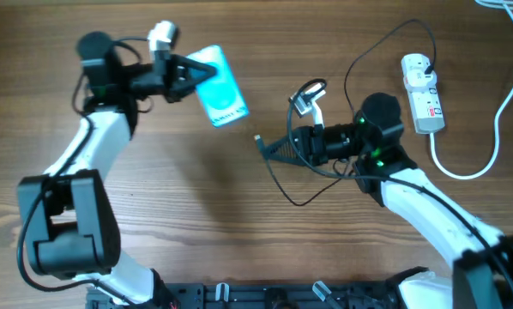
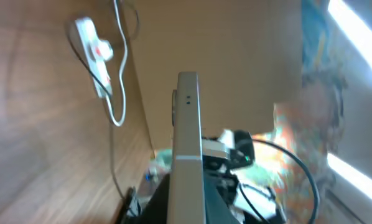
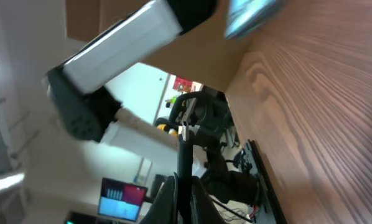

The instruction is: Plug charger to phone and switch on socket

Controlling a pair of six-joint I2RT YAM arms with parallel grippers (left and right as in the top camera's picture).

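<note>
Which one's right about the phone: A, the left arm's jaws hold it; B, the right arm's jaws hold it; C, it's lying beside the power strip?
A: the overhead view shows the phone clamped in the left arm's jaws, well away from the power strip.

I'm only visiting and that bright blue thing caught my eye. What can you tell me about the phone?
The phone is a small flat rectangle, its bright cyan screen facing up with faint dark print near one short end. It sits slanted over the wooden table, upper left of centre. The left gripper is shut on its left side; that wrist's view shows it edge-on, thin and silvery-grey. Nothing is plugged into it.
</note>
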